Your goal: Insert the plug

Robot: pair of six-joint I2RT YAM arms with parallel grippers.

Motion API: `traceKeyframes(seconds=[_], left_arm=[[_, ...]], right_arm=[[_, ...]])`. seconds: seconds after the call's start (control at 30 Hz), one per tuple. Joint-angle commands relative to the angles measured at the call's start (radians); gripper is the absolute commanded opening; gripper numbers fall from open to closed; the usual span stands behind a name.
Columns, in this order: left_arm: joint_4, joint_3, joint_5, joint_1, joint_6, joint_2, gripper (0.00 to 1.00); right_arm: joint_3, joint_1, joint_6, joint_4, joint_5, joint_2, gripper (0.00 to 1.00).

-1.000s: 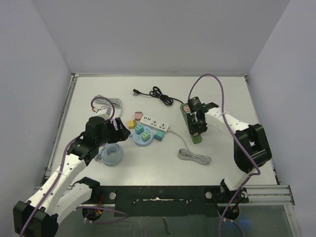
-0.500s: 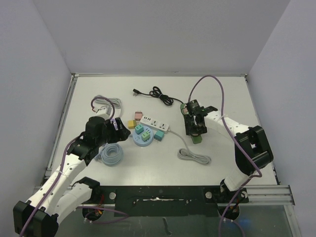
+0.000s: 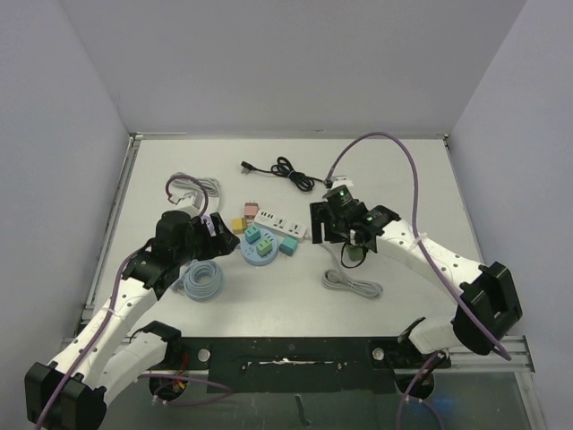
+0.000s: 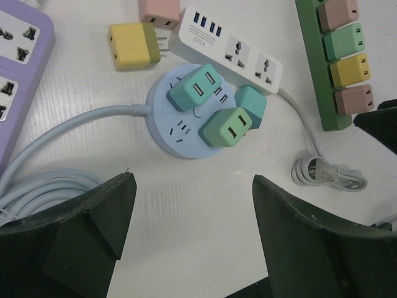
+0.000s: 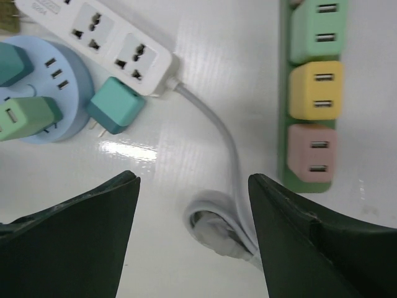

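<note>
The right gripper [image 5: 193, 211] has swung off the green power strip [image 5: 283, 124] toward the table's middle. Its jaws, shut 1 second ago, now gape wide and hold nothing. The pink plug [image 5: 313, 155] sits seated in the strip's near end. The left gripper [image 4: 192, 205] hovers wide open and empty to the left of the round blue socket hub [image 4: 167, 118].

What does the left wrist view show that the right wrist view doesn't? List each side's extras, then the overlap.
Left wrist only: the purple power strip, the loose yellow adapter, a pink adapter at the top edge, and the grey-blue cable.
Right wrist only: no new object, just the prongs of the loose teal adapter.
Both: that adapter, the white power strip, the round blue socket, the green power strip with its adapters, and the coiled white cord.
</note>
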Motion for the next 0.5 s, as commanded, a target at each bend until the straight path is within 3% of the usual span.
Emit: traceKeyframes(seconds=[0.0, 0.17, 0.23, 0.3, 0.47], left_arm=[[0.079, 0.036, 0.039, 0.008, -0.033, 0.01, 0.74], [0.093, 0.028, 0.044, 0.008, -0.057, 0.01, 0.73], [0.095, 0.023, 0.039, 0.009, -0.062, 0.005, 0.73], [0.096, 0.017, 0.037, 0.01, -0.065, -0.002, 0.73], [0.096, 0.013, 0.041, 0.01, -0.066, -0.008, 0.73]], right_arm=[[0.002, 0.09, 0.136, 0.169, 0.02, 0.085, 0.71], [0.044, 0.147, 0.355, 0.239, 0.081, 0.218, 0.7], [0.058, 0.159, 0.443, 0.247, 0.127, 0.26, 0.64], [0.096, 0.174, 0.5, 0.231, 0.18, 0.314, 0.6], [0.205, 0.198, 0.559, 0.156, 0.266, 0.418, 0.61]])
